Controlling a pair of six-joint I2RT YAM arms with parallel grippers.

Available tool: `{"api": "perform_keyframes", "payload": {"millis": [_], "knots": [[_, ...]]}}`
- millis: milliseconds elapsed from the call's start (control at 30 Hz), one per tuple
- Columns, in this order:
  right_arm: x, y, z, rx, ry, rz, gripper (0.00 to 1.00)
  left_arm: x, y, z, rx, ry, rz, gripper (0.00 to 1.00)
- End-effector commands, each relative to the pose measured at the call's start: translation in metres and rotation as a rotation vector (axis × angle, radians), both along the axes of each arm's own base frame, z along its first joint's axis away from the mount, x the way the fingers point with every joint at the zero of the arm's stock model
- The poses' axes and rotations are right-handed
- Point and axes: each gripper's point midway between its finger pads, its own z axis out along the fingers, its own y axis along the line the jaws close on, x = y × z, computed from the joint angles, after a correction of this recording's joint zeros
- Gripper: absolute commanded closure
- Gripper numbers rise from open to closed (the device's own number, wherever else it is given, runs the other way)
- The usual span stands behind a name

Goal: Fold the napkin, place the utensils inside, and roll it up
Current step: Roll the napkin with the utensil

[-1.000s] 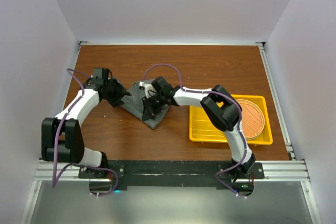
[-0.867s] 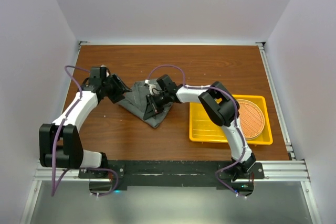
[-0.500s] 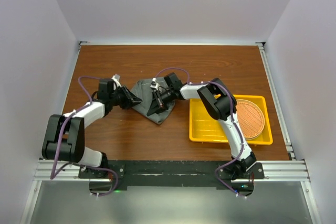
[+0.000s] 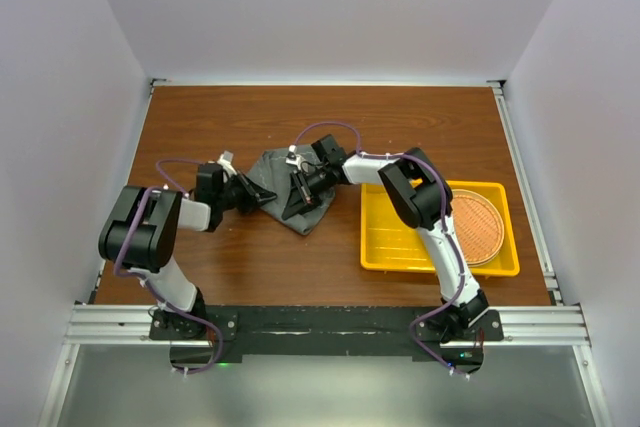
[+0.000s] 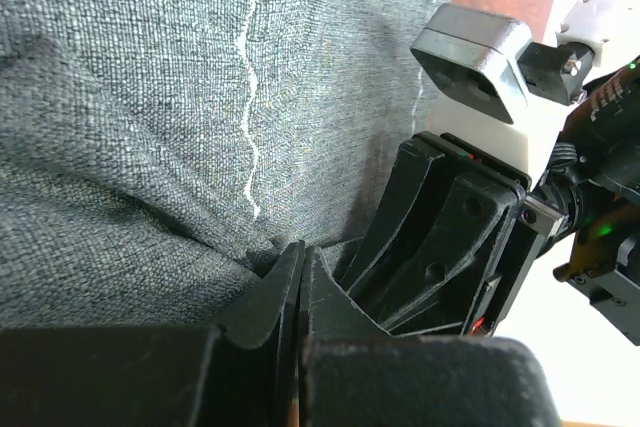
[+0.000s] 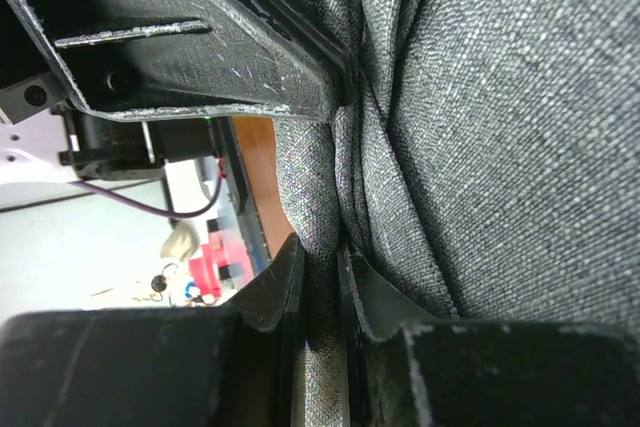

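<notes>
Top external view, with the napkin (image 4: 270, 172) bunched into a rough wedge right between the left gripper (image 4: 266, 195) and the right gripper (image 4: 293, 205), tips nearly meeting. Pinching a puckered fold at the left fingertips (image 5: 275, 287), pressed tight together; clamping a thin strip of cloth between the right fingertips (image 6: 272, 287) as well. Seems mid-fold, so: hold both pinches firm, draw apart evenly to pull the slack flat, lay edge on edge, avoid knocking one gripper against the other. Coarse, felt-like dark grey weave, thick and soft, taking deep creases; pale wavy stitching just ahead of the left tips. No utensils visible in any view, possibly hidden under the folds.
</notes>
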Motion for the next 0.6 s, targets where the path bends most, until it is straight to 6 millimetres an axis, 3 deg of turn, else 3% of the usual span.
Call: {"api": "perform_keyframes", "payload": {"millis": [0,167,300,467,567], "knots": [[0.001,-0.035,-0.049,-0.271,-0.034,-0.066,0.99,-0.026,0.013,-0.037,0.037,0.070,0.070,1.00],[0.010,-0.035,-0.023,-0.285,-0.098,-0.063,0.87,-0.041,0.016,-0.058,0.046,0.108,0.081,1.00],[0.022,-0.033,0.005,-0.279,-0.173,-0.057,0.69,-0.060,0.018,-0.073,0.042,0.162,0.091,1.00],[0.027,-0.034,0.037,-0.273,-0.240,-0.041,0.55,-0.068,0.017,-0.076,0.023,0.188,0.103,1.00],[0.023,-0.042,0.046,-0.302,-0.303,-0.023,0.50,-0.063,0.017,-0.074,0.024,0.187,0.104,1.00]]}}
